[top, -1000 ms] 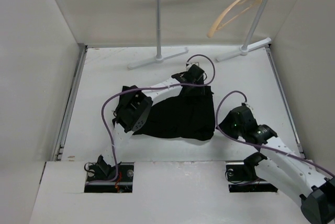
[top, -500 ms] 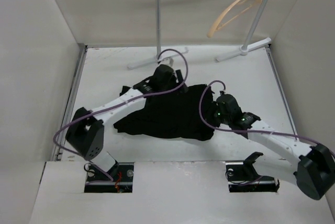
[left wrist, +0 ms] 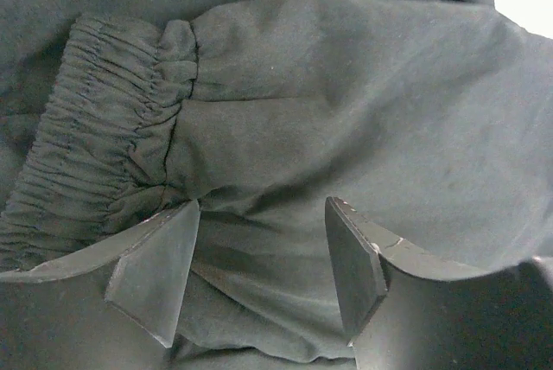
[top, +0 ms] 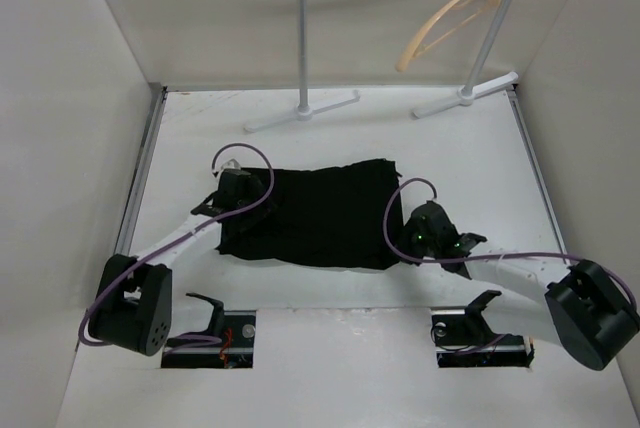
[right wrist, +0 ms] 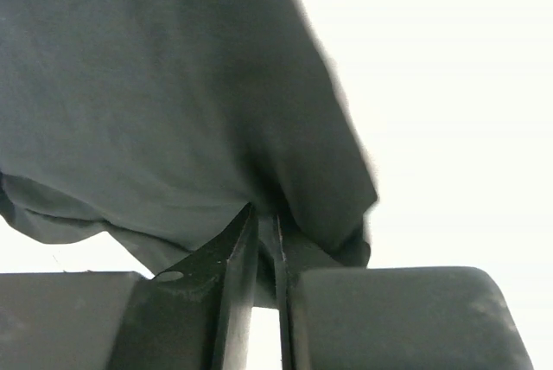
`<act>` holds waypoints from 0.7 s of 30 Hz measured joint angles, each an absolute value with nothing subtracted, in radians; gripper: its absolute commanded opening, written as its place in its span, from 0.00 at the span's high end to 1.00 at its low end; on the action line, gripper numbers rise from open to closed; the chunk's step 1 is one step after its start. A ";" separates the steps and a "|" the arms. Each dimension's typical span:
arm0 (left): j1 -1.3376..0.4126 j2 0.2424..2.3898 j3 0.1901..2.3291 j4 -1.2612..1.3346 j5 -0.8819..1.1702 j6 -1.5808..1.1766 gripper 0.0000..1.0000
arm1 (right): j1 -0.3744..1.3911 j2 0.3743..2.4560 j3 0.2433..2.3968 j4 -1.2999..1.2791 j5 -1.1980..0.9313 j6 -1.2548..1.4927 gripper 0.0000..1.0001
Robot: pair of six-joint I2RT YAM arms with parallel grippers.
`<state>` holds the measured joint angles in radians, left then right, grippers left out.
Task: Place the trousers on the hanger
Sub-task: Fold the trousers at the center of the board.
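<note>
Black trousers (top: 320, 213) lie spread on the table (top: 450, 148) between my tools. My right tool (right wrist: 263, 223) is clamped on their hem corner. My left tool (left wrist: 259, 258) stands apart just over the cloth beside the waistband. I judge this the grasping step: next, close left, then lift toward the hanger (top: 408, 56), well beyond both tools.

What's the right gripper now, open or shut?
Shut on the trousers: in the wrist view the right gripper pinches cloth between nearly closed jaws.
</note>
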<state>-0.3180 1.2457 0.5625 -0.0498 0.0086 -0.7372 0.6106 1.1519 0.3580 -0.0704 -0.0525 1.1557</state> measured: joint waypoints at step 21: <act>-0.321 1.127 0.725 -0.161 0.033 -0.676 0.41 | 0.536 1.234 0.494 -0.173 0.017 1.089 0.75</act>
<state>-0.3206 1.1267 0.7246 -0.1612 0.0330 -0.6762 0.5362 1.2339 0.4938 -0.1726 0.0174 1.0889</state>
